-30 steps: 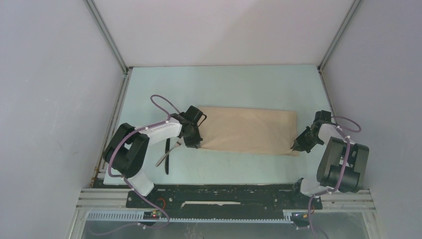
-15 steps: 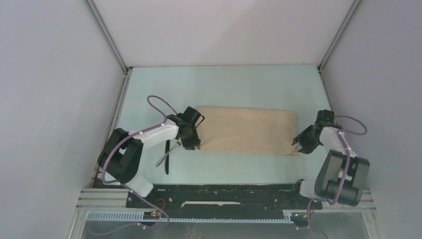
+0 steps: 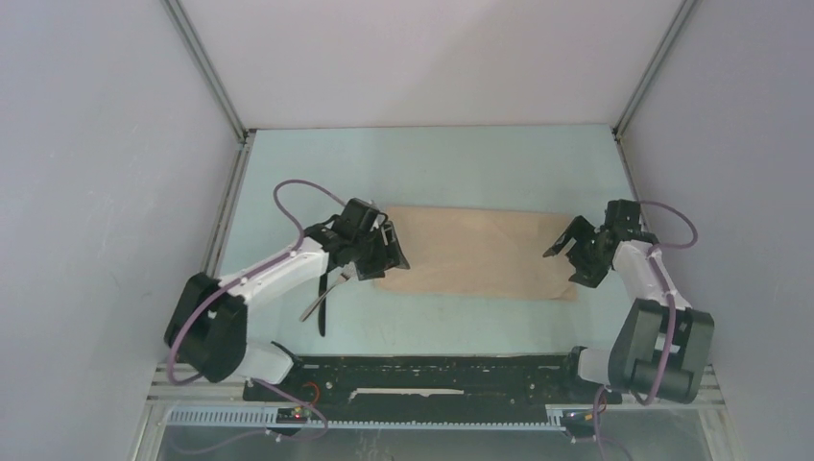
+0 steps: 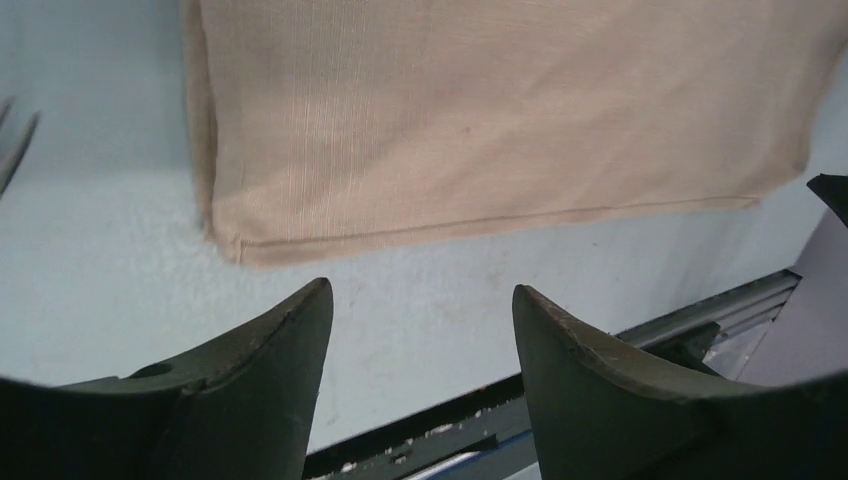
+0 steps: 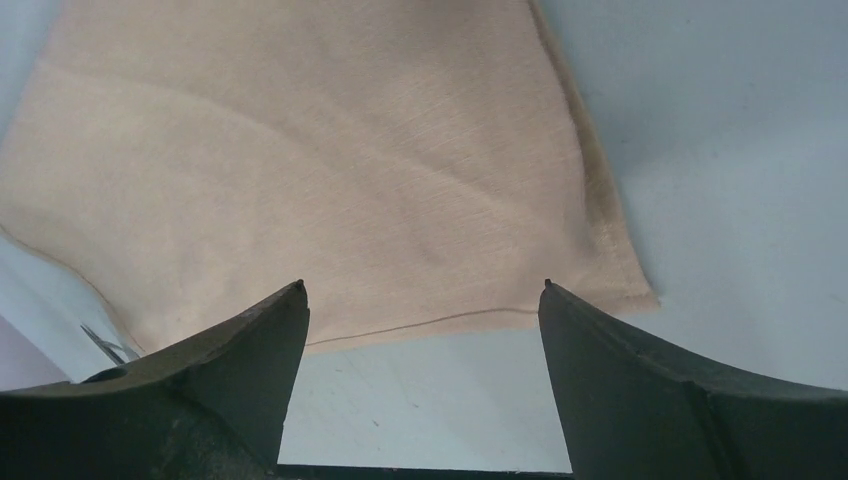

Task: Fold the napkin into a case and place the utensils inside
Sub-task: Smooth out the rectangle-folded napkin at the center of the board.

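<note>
Lifting off the near corners of the napkin, the left claw and right claw hung apart and empty, the cloth flat on the surface just ahead of each, so one fold looked finished, the utensils untouched beside the left claw.

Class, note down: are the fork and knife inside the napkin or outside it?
Outside. The fork and knife lie together on the table, left of the flat napkin, uncovered.

A lab test enclosure: blank white walls, aluminium frame posts (bare extrusion), pale-blue tabletop.
</note>
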Controlling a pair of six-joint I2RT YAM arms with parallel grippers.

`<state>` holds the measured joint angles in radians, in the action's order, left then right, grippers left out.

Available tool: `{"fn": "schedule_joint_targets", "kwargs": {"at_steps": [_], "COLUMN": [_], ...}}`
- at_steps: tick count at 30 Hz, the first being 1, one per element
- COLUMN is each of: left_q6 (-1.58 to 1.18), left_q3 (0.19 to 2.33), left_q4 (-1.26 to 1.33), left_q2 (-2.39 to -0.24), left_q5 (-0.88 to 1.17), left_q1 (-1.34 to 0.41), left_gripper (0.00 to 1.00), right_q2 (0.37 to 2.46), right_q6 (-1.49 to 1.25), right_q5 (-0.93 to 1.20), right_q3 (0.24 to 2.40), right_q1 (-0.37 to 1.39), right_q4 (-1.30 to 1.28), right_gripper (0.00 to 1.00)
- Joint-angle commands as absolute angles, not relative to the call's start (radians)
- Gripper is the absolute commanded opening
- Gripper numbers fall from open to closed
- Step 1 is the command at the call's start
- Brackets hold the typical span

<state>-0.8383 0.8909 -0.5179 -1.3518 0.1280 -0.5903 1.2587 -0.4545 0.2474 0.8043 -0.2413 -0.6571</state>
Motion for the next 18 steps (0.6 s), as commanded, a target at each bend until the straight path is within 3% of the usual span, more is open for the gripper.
{"fn": "schedule_joint_targets", "kwargs": {"at_steps": [1, 6, 12, 18], "left_q6": [-0.827, -0.803, -0.782, -0.776], "left_q3": [0.898, 0.850, 0.808, 0.784], "left_q4": [-0.357, -0.295, -0.286, -0.277], "left_q2": [-1.486, -1.587, -1.575, -1.565], "left_q5": [0.188, 0.150, 0.108, 0.114], "left_q1": [-0.595, -0.542, -0.530, -0.532], "left_gripper": [0.72, 0.72, 0.73, 0.73], "right_q2": [1.342, 1.385, 1.244, 1.292], "right_q6": [-0.401, -0.398, -0.433, -0.415], "right_q5": [0.377, 0.343, 0.270, 0.271], "right_q3": [0.749, 0.712, 0.712, 0.713], "right_q1": [-0.293, -0.304, -0.305, -0.342], "right_q4": [-0.558, -0.516, -0.561, -0.565], "right_gripper": [0.92, 0.91, 0.99, 1.00]}}
